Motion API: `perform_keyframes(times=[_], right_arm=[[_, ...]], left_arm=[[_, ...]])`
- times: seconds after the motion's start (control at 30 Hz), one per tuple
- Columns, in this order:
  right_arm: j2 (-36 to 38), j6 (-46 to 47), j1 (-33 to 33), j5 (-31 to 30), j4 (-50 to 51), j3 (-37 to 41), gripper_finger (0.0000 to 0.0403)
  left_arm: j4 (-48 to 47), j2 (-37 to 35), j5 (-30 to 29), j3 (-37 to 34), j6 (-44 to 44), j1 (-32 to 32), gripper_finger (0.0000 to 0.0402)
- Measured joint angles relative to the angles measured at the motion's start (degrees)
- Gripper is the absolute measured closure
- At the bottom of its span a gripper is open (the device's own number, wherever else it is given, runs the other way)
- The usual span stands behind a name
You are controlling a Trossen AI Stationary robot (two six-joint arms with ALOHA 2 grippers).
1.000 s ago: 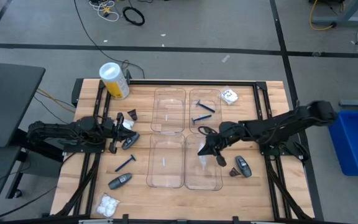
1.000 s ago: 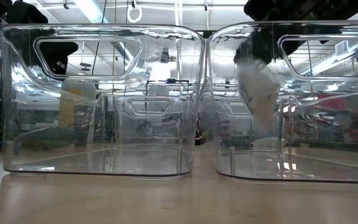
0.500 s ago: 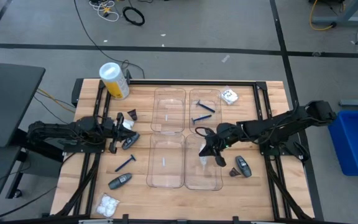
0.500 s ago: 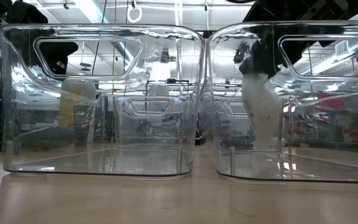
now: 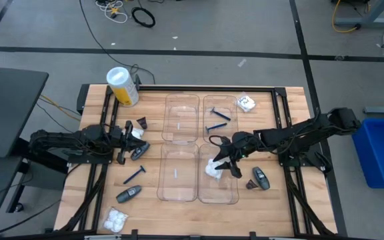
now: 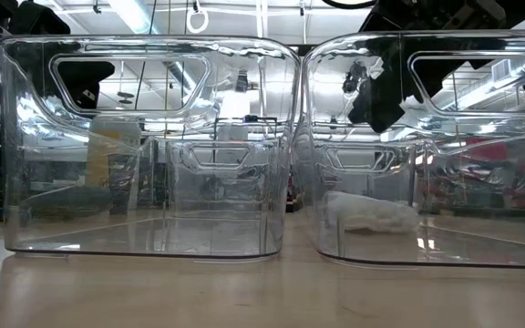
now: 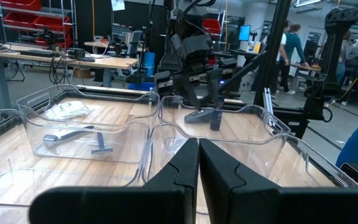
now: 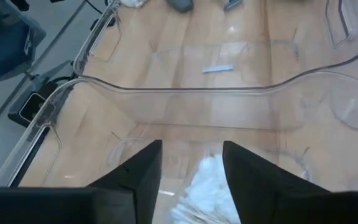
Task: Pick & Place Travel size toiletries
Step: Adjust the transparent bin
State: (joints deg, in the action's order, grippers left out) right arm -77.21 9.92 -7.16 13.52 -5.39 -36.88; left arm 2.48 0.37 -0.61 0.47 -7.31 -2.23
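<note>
One white crinkly packet (image 5: 212,168) lies on the floor of the near right clear tray (image 5: 234,193), directly under the right end effector (image 5: 227,162), whose fingers stand apart with nothing between them. The low view shows what the overhead cannot: the packet (image 6: 370,212) rests flat on the tray bottom while the dark end effector (image 6: 386,91) hangs well above it, clear of contact. The right wrist view looks down between its two spread fingers (image 8: 135,177) onto the packet (image 8: 207,186) inside the curved tray wall.

Two blue razors (image 5: 217,120) sit in the far right tray, seen also from the left wrist view (image 7: 79,137). A second white packet (image 5: 247,103) lies on the bench just beyond that tray. A dark grey oval tube (image 5: 261,177) and a small dark cone piece (image 5: 251,185) lie to the right of the near right tray.

The left end effector (image 5: 121,148) waits at the left side of the bench, fingers pressed together and empty, near another tube (image 5: 139,153), a razor (image 5: 135,175), a further tube (image 5: 129,194) and a packet (image 5: 116,219).

The wooden bench (image 5: 152,207) also carries a yellow-and-white cylinder (image 5: 123,87). People (image 7: 291,46) stand in the workshop beyond, among tables and red shelving.
</note>
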Motion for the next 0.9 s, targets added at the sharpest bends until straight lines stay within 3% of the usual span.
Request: perform_keyframes(times=[0.27,0.9], right_arm=[[0.20,-1.29,0.00,-1.49,-0.04,0.00,0.0209],[8.33,-7.84,0.02,-5.08,3.09,-2.27,0.0245]], left_arm=[[0.00,-0.01,-0.01,0.00,0.02,-0.01,0.0379],[-0.02,0.00,-0.01,0.00,0.02,-0.01,0.0379]])
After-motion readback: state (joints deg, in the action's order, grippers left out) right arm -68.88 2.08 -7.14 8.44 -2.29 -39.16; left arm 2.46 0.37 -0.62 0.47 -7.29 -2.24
